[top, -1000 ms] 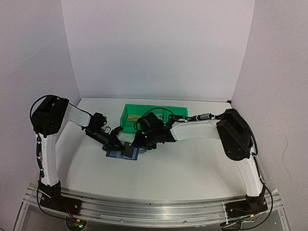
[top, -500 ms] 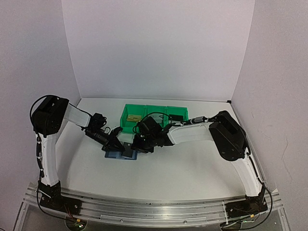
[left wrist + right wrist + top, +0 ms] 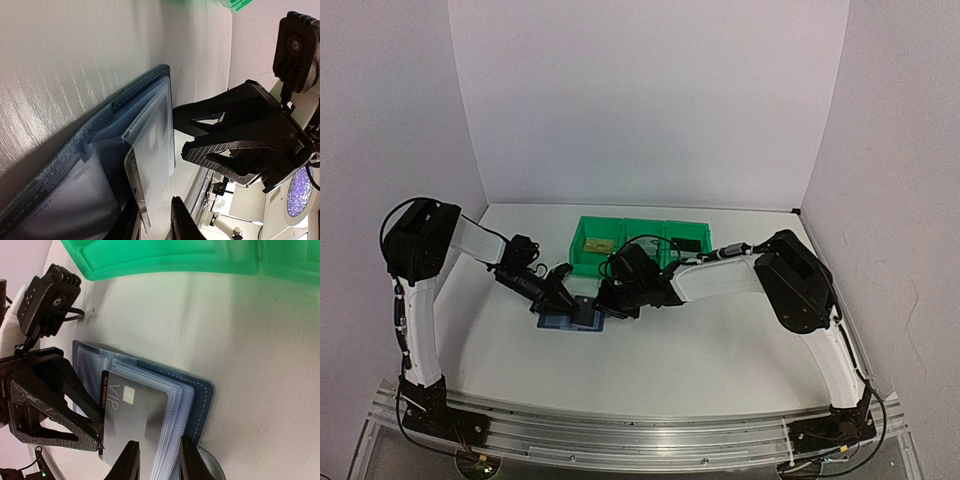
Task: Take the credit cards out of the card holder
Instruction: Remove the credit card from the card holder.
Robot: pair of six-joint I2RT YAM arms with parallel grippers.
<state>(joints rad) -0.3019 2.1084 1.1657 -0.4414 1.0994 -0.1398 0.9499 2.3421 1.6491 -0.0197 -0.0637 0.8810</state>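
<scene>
Silver-grey card [image 3: 135, 412] juts from card holder [image 3: 200, 395], lower centre, between parted fingers [image 3: 129, 462] of your right claw [image 3: 160, 460]; left claw [image 3: 155, 212] narrow, grip unclear.

The card holder [image 3: 560, 322] lies open on the table [image 3: 720, 350], just near of the row of bins [image 3: 640, 221]. One card [image 3: 600, 243] lies in the left compartment, a second card [image 3: 686, 243] in the right. A third card [image 3: 135, 415] sits in the holder's sleeve. The left gripper [image 3: 576, 302] is at the holder's left side and the right gripper [image 3: 604, 307] at its right, tips facing.

White links [image 3: 420, 320], black joints [image 3: 800, 290], black cables [image 3: 650, 238] — left hand [image 3: 155, 225], right hand [image 3: 179, 131] black.
</scene>
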